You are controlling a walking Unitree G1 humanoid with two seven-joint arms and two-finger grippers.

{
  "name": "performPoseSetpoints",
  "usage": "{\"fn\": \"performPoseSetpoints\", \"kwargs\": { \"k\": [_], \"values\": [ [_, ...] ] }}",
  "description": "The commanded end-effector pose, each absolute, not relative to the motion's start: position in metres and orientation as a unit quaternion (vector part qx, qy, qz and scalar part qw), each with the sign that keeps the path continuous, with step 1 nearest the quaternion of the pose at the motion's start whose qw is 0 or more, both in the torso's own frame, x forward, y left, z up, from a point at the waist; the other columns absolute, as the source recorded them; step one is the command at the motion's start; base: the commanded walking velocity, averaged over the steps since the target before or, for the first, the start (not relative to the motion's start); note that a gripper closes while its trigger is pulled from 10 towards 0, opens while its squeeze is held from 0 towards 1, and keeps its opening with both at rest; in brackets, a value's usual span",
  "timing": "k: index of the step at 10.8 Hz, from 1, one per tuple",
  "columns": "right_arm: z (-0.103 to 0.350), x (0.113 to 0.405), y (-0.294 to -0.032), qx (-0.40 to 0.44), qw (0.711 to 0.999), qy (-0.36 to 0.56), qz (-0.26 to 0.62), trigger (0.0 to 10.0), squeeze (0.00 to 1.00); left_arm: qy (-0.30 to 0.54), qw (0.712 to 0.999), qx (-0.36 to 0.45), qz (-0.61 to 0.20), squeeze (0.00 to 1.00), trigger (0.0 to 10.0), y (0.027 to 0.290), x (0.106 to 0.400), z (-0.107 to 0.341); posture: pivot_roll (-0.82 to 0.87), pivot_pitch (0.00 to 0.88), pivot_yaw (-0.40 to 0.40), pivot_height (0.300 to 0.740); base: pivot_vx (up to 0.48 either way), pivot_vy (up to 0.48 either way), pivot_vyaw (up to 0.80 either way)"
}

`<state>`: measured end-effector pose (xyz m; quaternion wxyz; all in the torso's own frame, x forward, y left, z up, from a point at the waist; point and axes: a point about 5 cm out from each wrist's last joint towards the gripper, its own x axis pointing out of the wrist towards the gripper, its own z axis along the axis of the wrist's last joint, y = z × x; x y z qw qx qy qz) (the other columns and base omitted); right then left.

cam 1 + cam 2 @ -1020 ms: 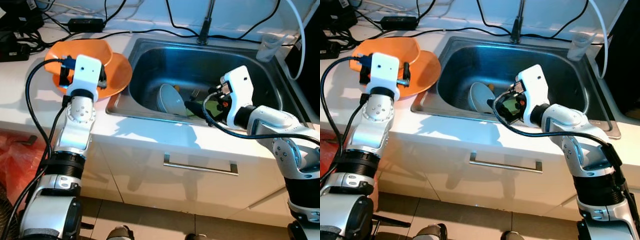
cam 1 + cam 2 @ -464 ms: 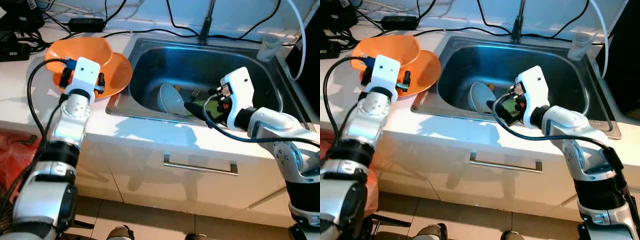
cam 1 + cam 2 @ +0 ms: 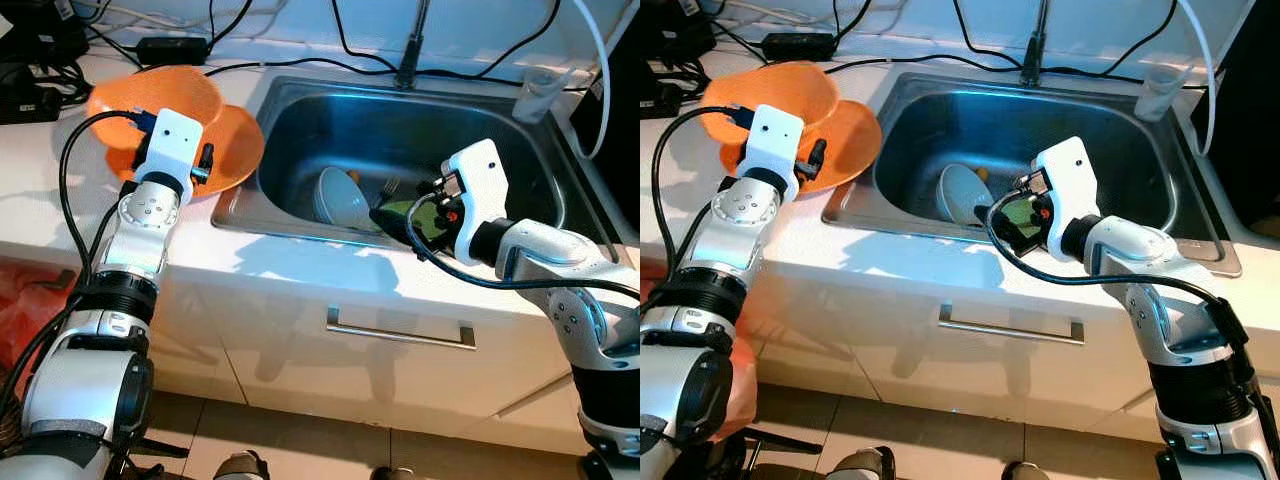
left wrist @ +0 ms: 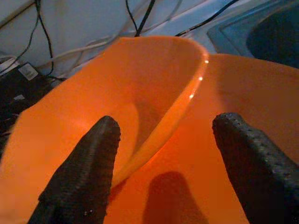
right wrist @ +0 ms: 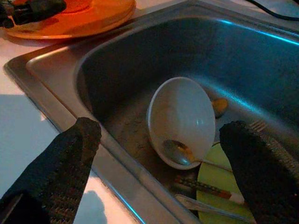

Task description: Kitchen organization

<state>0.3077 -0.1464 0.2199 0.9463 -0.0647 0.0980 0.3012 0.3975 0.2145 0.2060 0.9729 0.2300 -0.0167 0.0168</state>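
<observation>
Sink takes up the middle of the counter. Orange plate sits on the counter just left of the sink rim, with the orange bowl on it, tilted up on edge.

Left gripper is at the bowl, fingers spread wide. One finger sits inside the bowl mouth, the other outside over the plate, so the rim runs between them. Looks like a rim pinch is being set up. To do it well: go a bit deeper so the pads cover the wall and not just the lip, close square to the rim, then lift straight up. The bowl is already tipped and smooth plastic would likely slip or drag the plate if pulled sideways.

Right gripper hovers over the sink's near edge, fingers also spread, holding nothing. Below it: a white bowl lying on its side, a spoon in it, a green plate beside it with chopsticks and another utensil across it. Best left parked until the left is done.

Hard to tell:
- whether the left finger actually touches the bowl wall
- how the orange bowl is propped; the contact point is behind the wrist in the head views
- small yellowish thing behind the white bowl, can't identify
- green plate is cut off by the right fingers and the frame edge
</observation>
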Motion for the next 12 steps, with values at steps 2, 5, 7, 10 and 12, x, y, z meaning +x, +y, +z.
{"fn": "performPoseSetpoints", "kwargs": {
  "k": [2, 5, 7, 10, 12],
  "values": [
    [0.224, 0.306, -0.15, -0.068, 0.95, 0.09, 0.292, 10.0, 0.0, -0.004, 0.974, 0.228, 0.004, 0.0, 0.0, 0.215, 0.398, 0.203, -0.05, 0.107, 0.012, 0.74, 0.0, 0.0, 0.0],
    [0.223, 0.306, -0.15, -0.068, 0.95, 0.091, 0.292, 10.0, 0.0, -0.016, 0.977, 0.213, -0.006, 0.0, 0.0, 0.209, 0.399, 0.205, -0.05, 0.105, 0.016, 0.74, 0.0, 0.0, 0.0],
    [0.223, 0.306, -0.15, -0.068, 0.95, 0.092, 0.291, 10.0, 0.0, -0.019, 0.978, 0.207, -0.01, 0.0, 0.0, 0.205, 0.399, 0.205, -0.05, 0.104, 0.015, 0.74, 0.0, 0.0, 0.0],
    [0.223, 0.306, -0.151, -0.069, 0.95, 0.092, 0.29, 10.0, 0.0, -0.019, 0.979, 0.205, -0.01, 0.0, 0.0, 0.206, 0.399, 0.204, -0.05, 0.105, 0.013, 0.74, 0.0, 0.0, 0.0],
    [0.223, 0.306, -0.151, -0.068, 0.95, 0.093, 0.291, 10.0, 0.0, -0.02, 0.979, 0.204, -0.01, 0.0, 0.0, 0.206, 0.399, 0.204, -0.05, 0.104, 0.013, 0.74, 0.0, 0.0, 0.0]
  ]
}}
